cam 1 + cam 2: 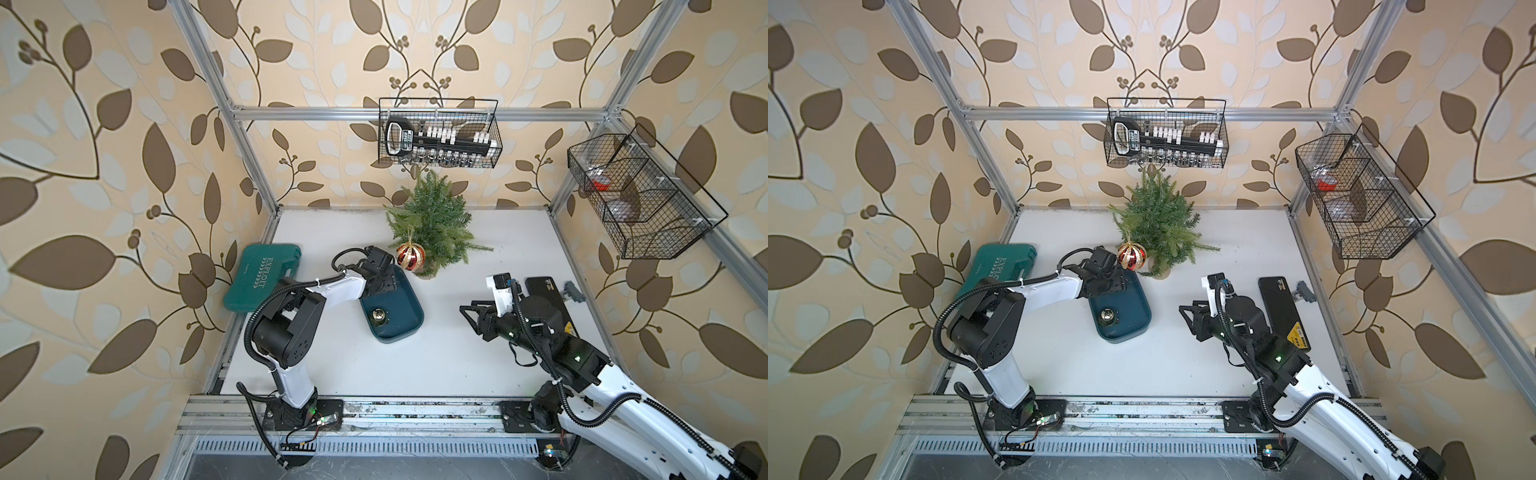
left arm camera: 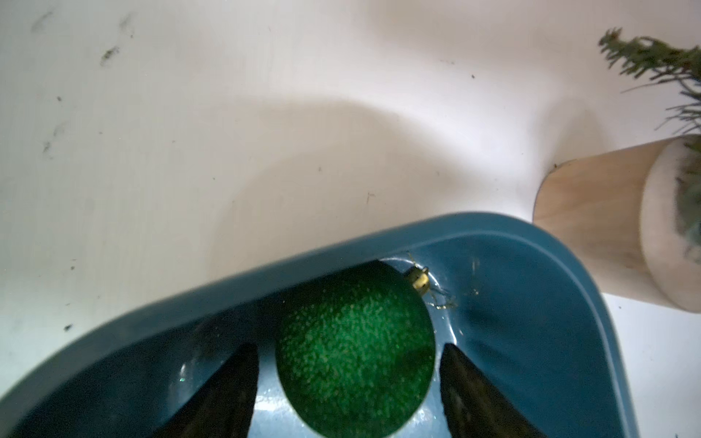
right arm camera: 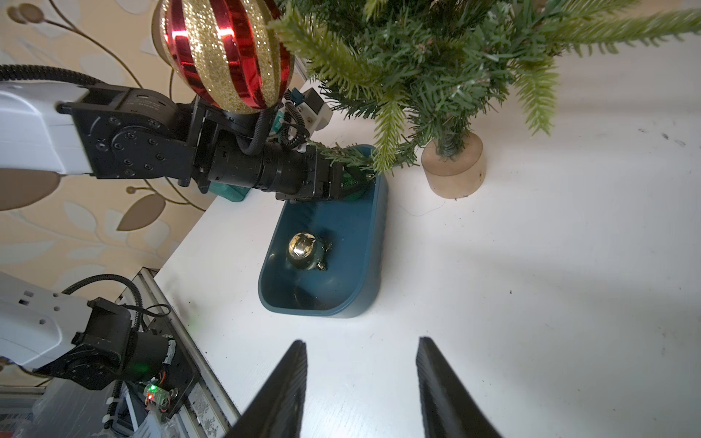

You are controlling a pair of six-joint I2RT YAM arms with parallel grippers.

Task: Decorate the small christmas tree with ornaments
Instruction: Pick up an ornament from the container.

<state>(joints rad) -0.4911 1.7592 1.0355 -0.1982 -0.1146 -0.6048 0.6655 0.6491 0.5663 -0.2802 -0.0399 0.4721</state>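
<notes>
Tabletop (image 1: 436,365) lies bare beside blue tray (image 1: 399,334) and tree (image 1: 432,216).

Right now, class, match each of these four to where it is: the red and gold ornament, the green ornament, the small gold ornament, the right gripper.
Column 1
1 red and gold ornament
2 green ornament
3 small gold ornament
4 right gripper

Column 2
A lying loose in the blue tray, clear of both grippers
B open, over bare table
C hanging on the small christmas tree
D in the tray, straddled by the left gripper

Pairs: 1-C, 2-D, 3-A, 4-B
</notes>
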